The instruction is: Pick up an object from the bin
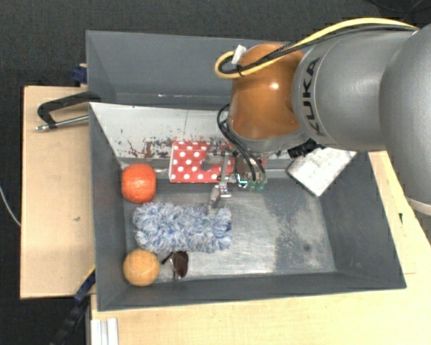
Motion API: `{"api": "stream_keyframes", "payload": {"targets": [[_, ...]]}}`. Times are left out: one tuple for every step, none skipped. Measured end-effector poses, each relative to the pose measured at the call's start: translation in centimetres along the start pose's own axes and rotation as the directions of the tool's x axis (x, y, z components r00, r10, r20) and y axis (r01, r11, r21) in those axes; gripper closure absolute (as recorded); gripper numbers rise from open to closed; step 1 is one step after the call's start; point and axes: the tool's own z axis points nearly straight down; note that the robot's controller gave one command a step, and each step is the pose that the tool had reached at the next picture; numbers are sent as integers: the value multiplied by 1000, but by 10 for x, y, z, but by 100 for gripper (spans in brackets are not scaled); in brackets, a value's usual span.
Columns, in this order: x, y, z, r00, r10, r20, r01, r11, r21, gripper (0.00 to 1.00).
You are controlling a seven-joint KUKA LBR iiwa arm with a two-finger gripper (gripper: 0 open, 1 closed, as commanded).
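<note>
Tan boards are lying to the left, front and right of the grey bin (pixel 309 236), and the arm (pixel 366 85) is reaching in from the right, its orange cover (pixel 262 99) hanging over the bin's back half. The gripper (pixel 220 192) is pointing down near the middle of the bin. Its tip is sitting just off the lower right corner of the red box (pixel 190 162) with white dots, and at the upper right end of the blue-and-white wool (pixel 179 227), perhaps touching the wool, though that is hard to judge. Whether the gripper is released or clenched, I cannot tell, and nothing is showing as held.

The red box is lying flat against the back wall, its right end passing under the gripper's body. The wool is spreading across the floor in front of it. An orange ball (pixel 138 183) is resting left of the box, near the wool's top left. A yellow ball (pixel 141 267) is sitting in the front left corner, with a small dark thing (pixel 179 264) just beside it, too dim to name. A white box (pixel 317 169) is lying at the right, partly covered by the arm.
</note>
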Motion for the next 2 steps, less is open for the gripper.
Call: {"api": "stream_keyframes", "payload": {"targets": [[-2, 0, -5, 1000, 0, 8, 0, 1000, -1, 0], [33, 6, 51, 982, -188, 5, 188, 982, 3, 100]]}}
